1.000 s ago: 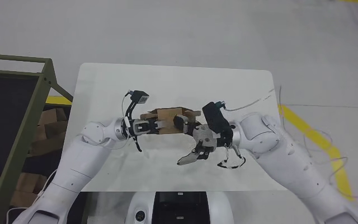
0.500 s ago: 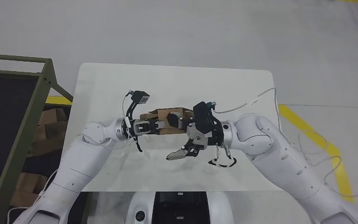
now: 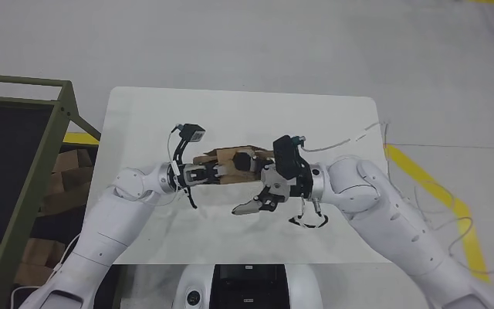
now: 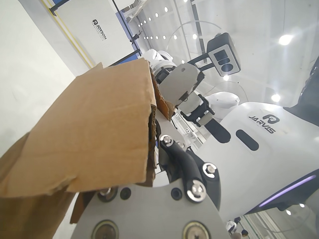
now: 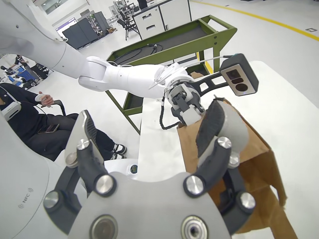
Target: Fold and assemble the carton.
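From above, the carton [image 3: 230,159] lies at the centre of the white table [image 3: 154,116]. My left gripper [image 3: 218,173] is clamped on its left end. My right gripper [image 3: 241,185] is spread wide, with one finger up against the carton's right side and the other pointing to the lower left over bare table.

My right wrist camera shows what the top view does not. The grey back of one of my fingers [image 5: 219,123] lies against the carton, right of centre in the frame. The other finger stands free at the left. Beyond them, my left gripper [image 5: 187,111] pinches the brown wall of the carton [image 5: 251,150].

From my left wrist, the carton [image 4: 94,130] covers the left half of the frame, and cardboard hides one of my own fingers.

Compared with half a second ago, my right wrist has edged slightly rightward. A second ago it was farther right and lower. The carton and my left arm have stayed put.
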You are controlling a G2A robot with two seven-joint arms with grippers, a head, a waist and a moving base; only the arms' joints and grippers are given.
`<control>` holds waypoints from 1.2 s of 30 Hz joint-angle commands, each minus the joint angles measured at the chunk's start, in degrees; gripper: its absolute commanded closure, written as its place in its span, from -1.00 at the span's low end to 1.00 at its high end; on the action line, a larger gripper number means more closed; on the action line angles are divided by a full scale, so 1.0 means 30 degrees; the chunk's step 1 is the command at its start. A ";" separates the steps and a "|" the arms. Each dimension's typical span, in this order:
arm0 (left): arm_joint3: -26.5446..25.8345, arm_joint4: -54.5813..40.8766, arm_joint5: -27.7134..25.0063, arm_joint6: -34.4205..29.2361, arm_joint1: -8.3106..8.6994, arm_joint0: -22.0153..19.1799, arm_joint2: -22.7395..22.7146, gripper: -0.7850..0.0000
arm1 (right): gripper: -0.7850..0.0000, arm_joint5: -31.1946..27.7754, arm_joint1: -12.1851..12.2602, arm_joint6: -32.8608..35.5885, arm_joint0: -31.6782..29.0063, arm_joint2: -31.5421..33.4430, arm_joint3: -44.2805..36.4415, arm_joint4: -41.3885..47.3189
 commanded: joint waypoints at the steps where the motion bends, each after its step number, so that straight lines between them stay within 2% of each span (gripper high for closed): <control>1: -0.0054 -0.0102 -0.0257 0.0262 -0.0006 0.0035 -0.0092 1.00 | -1.00 -0.0266 0.0089 -0.0668 -0.0487 0.0558 -0.0287 -0.0359; 9: -0.0478 -0.0484 -0.1117 0.1121 0.0079 0.0233 -0.0564 1.00 | -1.00 -0.2371 0.0751 -0.2822 -0.3624 0.3695 -0.1614 -0.0763; 15: -0.0861 -0.0589 -0.1631 0.1633 0.0214 0.0389 -0.0787 1.00 | -1.00 -0.3875 0.1209 -0.2146 -0.5284 0.4821 -0.1862 0.0969; 25: -0.1315 -0.0177 -0.2317 0.2319 0.0467 0.0518 -0.0553 1.00 | -1.00 -0.4207 0.1389 0.0238 -0.4309 0.3397 -0.1225 0.4049; 36: -0.1687 0.0106 -0.2867 0.2869 0.0893 0.0571 -0.0076 1.00 | -1.00 -0.4095 0.1252 0.0564 -0.3291 0.2626 0.0139 0.4819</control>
